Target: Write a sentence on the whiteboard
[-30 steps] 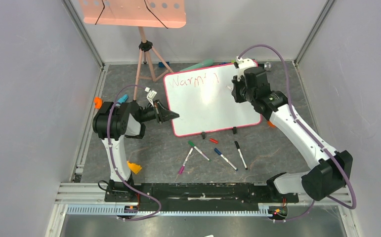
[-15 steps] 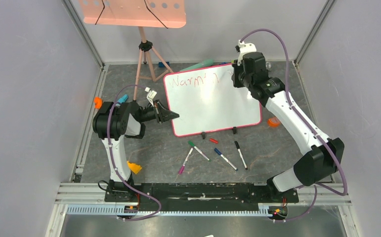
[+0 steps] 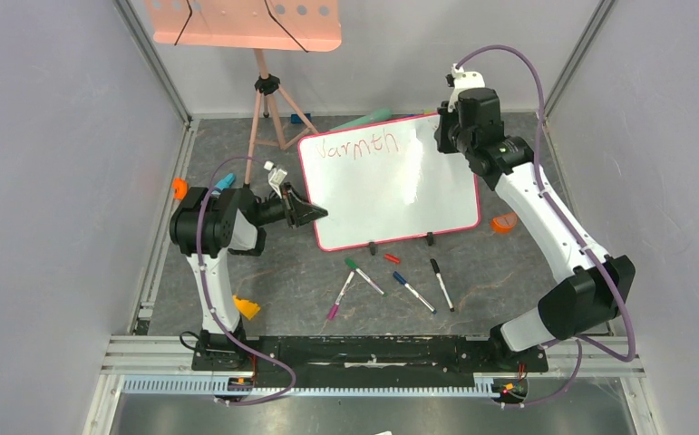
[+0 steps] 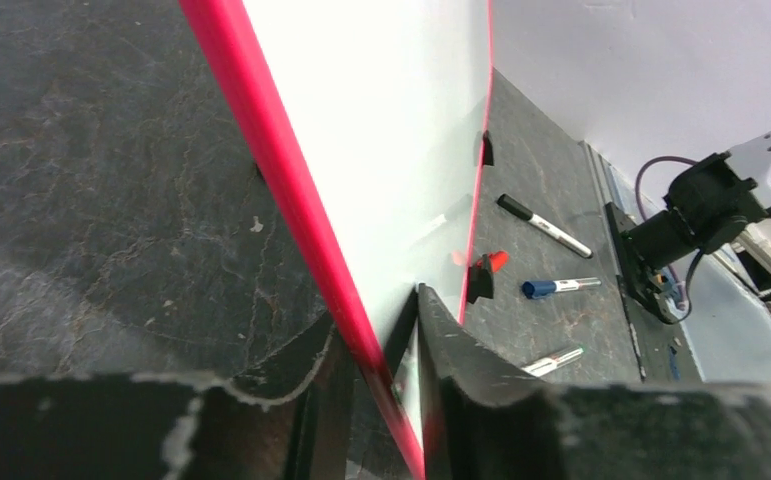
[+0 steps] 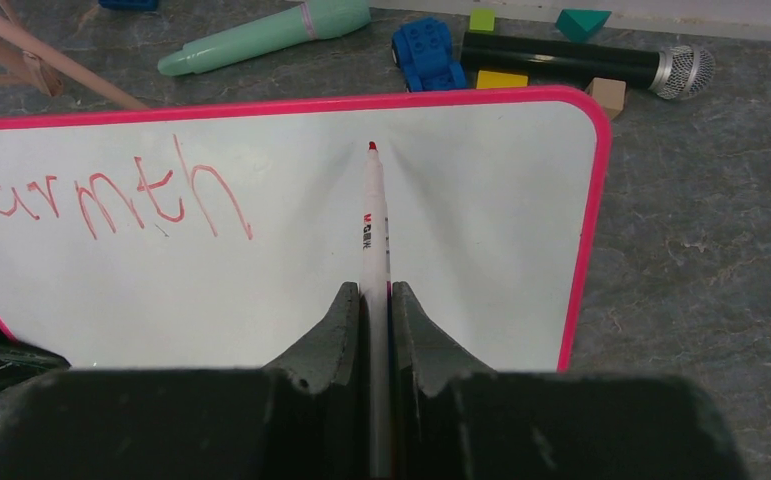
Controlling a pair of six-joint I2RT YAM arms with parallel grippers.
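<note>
Right gripper (image 5: 373, 295) closed on a red marker (image 5: 370, 220), jaws tight on the barrel. Marker tip points at the whiteboard (image 5: 481, 250) near its top rim, right of the sentence (image 5: 111, 195); contact not discernible. Sentence reads one red word, roughly "Warmth", along the top left. Left gripper (image 4: 379, 318) pinched on the board's left rim. Board stands tilted back on the table (image 3: 273, 272), on two black feet (image 3: 373, 246). Loose markers (image 3: 413, 292) lie just in front.
</note>
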